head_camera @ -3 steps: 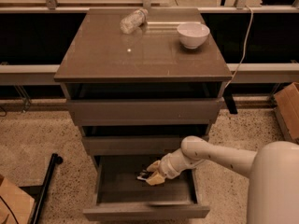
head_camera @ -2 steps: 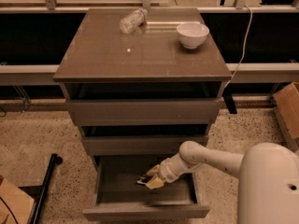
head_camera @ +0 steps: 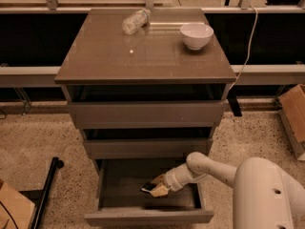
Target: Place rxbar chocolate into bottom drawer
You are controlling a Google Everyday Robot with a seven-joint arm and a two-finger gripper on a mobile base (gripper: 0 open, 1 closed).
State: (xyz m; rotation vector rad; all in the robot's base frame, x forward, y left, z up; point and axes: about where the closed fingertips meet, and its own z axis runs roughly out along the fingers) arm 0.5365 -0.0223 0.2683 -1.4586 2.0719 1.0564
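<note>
The bottom drawer [head_camera: 148, 215] of the grey-brown cabinet is pulled open. My gripper [head_camera: 157, 188] reaches down into it from the right on a white arm. It is letting go of the rxbar chocolate [head_camera: 148, 187], a small dark flat bar with a pale label, low over the drawer floor near its middle. Whether the bar touches the floor I cannot tell.
A clear plastic bottle [head_camera: 135, 21] lies on the cabinet top [head_camera: 119, 56] at the back. A white bowl [head_camera: 196, 35] stands at the back right. Cardboard boxes sit at the far right [head_camera: 294, 113] and bottom left [head_camera: 12, 206]. A black pole [head_camera: 47, 190] lies on the floor left of the drawer.
My arm has shifted slightly inside the bottom drawer and the gripper with the bar has sunk a little lower. The gripper has begun to open and let go of the bar.
</note>
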